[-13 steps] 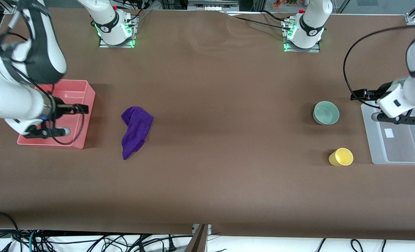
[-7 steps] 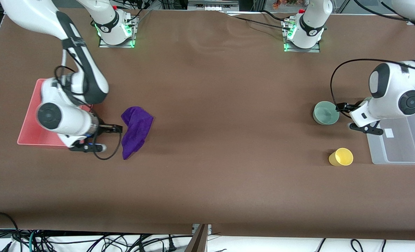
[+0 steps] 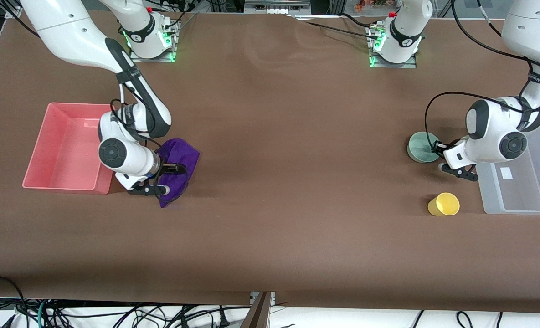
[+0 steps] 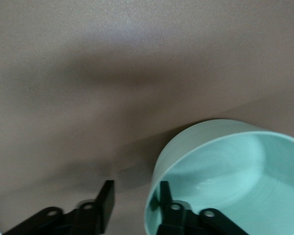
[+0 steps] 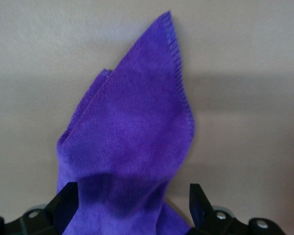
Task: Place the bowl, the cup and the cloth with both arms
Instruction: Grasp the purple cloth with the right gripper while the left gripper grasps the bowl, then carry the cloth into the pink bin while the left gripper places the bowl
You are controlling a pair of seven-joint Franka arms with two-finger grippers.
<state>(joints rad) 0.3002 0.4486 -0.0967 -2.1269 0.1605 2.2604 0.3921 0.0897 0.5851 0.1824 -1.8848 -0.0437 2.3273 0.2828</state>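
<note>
The purple cloth (image 3: 185, 157) lies crumpled on the table beside the pink bin. My right gripper (image 3: 168, 175) is right over it, open, with a finger on each side of the cloth (image 5: 132, 142) in the right wrist view (image 5: 132, 203). The mint-green bowl (image 3: 419, 146) stands upright toward the left arm's end. My left gripper (image 3: 436, 148) is open at its rim. In the left wrist view (image 4: 134, 200) one finger is inside the bowl (image 4: 235, 171) and one outside. The yellow cup (image 3: 443, 204) lies nearer the front camera than the bowl, untouched.
A pink bin (image 3: 46, 136) stands at the right arm's end of the table, beside the cloth. A clear plastic tray (image 3: 525, 187) stands at the left arm's end, beside the bowl and cup. Brown table surface (image 3: 297, 159) stretches between them.
The right gripper moved from over the pink bin to over the cloth. The left gripper moved from over the clear tray to the bowl's rim. Cloth, bowl and cup stayed put.
</note>
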